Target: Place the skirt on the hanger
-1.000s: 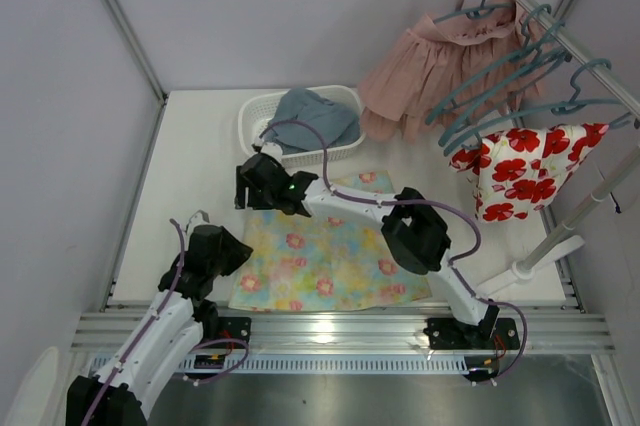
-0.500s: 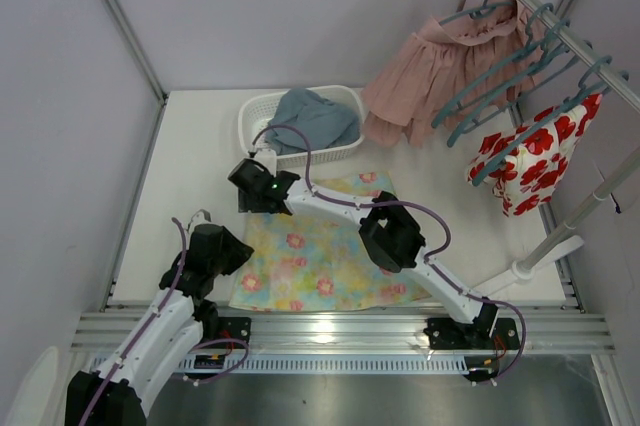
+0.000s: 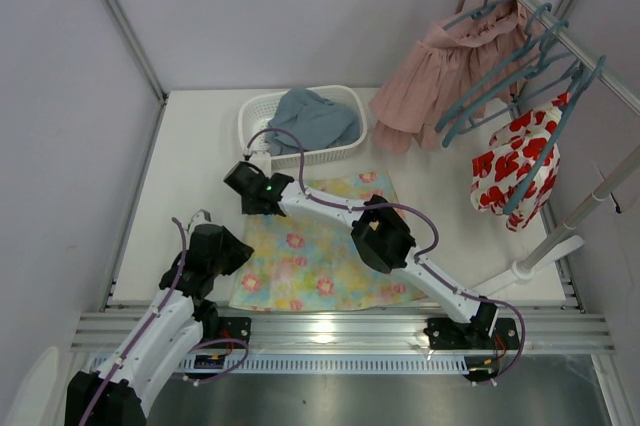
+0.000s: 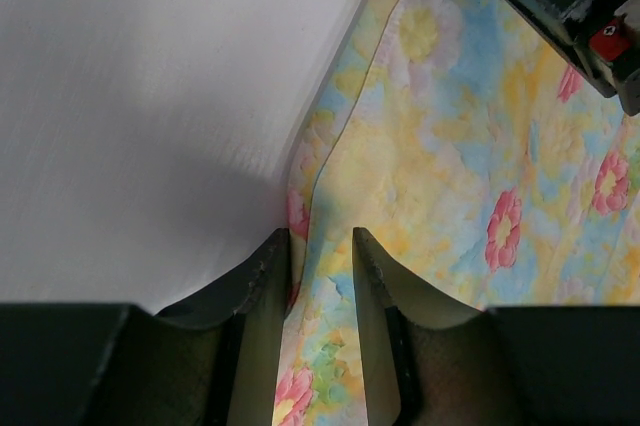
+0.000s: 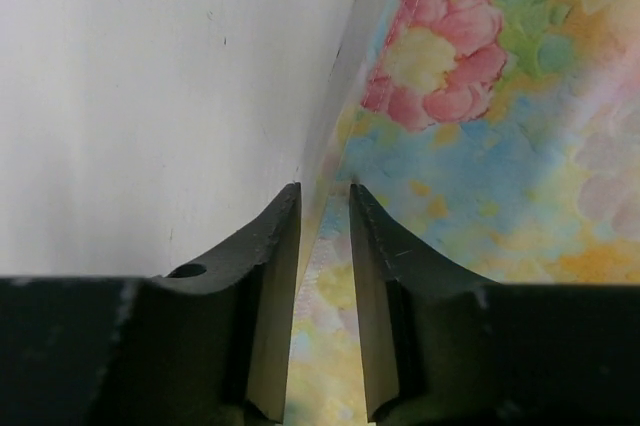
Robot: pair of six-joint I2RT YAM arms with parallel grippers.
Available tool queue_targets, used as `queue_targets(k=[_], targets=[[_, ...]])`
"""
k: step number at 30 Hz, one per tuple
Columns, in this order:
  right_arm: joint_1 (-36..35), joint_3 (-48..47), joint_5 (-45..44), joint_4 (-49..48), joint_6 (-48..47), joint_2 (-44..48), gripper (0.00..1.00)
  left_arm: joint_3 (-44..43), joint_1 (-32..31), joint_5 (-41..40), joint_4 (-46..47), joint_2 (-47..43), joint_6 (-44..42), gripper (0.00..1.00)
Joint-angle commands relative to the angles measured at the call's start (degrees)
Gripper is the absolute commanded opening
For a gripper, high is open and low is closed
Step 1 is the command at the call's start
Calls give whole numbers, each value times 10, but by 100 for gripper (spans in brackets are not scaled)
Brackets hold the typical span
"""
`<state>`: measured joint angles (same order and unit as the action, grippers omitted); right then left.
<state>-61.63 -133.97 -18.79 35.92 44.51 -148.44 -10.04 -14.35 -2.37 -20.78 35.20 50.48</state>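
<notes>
Two grippers meet the skirt along its left-hand edge, as I read the three views. It lies spread flat on the white table, its pastel yellow, green and blue print with pink flowers facing up.

Left gripper: partway along the skirt's left edge. In the wrist view its fingers are still apart but closing, with a raised fold of the skirt's edge between them.

Right gripper: at the skirt's far left corner, its arm reaching across the cloth. In its wrist view the hem of the skirt lies in the open gap, and this claw too is still closing.

Beyond the skirt's far edge sits a white laundry basket holding a blue-grey garment.

To the skirt's right and above it, a slanted rail carries several teal hangers. A dusty-pink pleated skirt and a white garment with red flowers hang there, well apart from the skirt.
</notes>
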Motion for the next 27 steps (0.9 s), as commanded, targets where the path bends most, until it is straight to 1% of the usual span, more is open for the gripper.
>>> queue_targets(k=[1, 3, 4, 6, 7, 8, 11, 13, 16, 20, 21, 22, 27], targets=[[3, -30, 10, 5, -1, -17, 30, 12, -4, 3, -30, 1, -13, 37], [4, -29, 15, 3, 0, -18, 27, 12, -5, 3, -30, 1, -14, 36], [5, -29, 16, 3, 0, -17, 20, 11, -5, 3, -30, 2, -14, 36], [5, -28, 17, 2, -1, -17, 11, 12, -5, 3, -30, 3, -15, 36], [5, -28, 19, 1, -4, -17, 5, 13, -5, 3, -30, 3, -15, 35], [5, -29, 20, 1, -5, -15, 0, 6, -5, 1, -29, 4, -15, 33], [5, -28, 19, -2, -11, -12, 0, 11, -5, 0, -30, 6, -15, 32], [5, -25, 18, -8, -14, -4, 0, 12, -5, 1, -30, 5, -16, 29], [4, -4, 20, -28, -19, 19, 0, 11, -5, -3, -31, 4, -15, 27], [4, 41, 23, -65, -28, 65, 0, 11, -5, -7, -34, 8, -15, 14], [5, 51, 27, -80, -28, 75, 0, 10, -5, -9, -33, 13, -15, 5], [5, 70, 29, -88, -27, 93, 0, 10, -5, -9, -31, 16, -16, 0], [5, 107, 34, -118, -32, 127, 0, 9, -5, -9, -30, 20, -21, 0]])
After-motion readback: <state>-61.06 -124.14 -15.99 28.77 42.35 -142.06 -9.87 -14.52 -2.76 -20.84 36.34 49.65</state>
